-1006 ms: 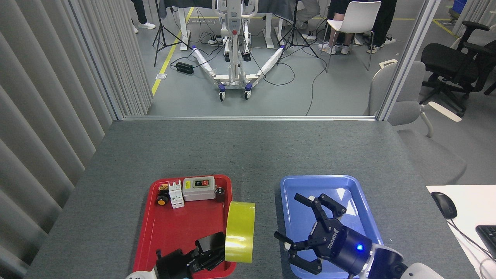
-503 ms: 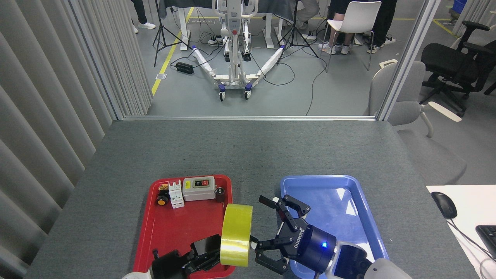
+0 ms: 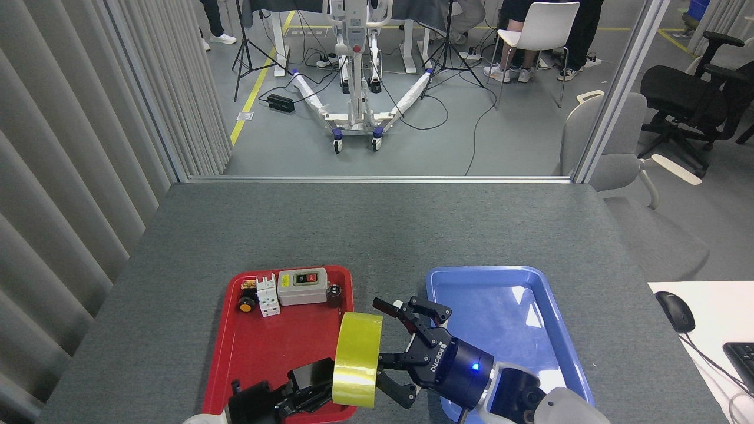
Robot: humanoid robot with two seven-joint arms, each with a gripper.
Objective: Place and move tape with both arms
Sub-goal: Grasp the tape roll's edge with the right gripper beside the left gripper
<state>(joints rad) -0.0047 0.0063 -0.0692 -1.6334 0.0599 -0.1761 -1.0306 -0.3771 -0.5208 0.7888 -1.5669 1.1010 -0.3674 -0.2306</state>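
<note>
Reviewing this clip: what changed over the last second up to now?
The right claw moved left off the blue tray, its open fingers now reaching around the tape. The left claw kept hold of the tape, drifting slightly left. The parts in the red tray stayed put.

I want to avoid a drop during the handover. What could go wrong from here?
The left pincer holds the tape by one edge only, so it may tilt or slip. The open right pincer might knock the roll before closing. A dropped roll could land between the red tray and blue tray.
</note>
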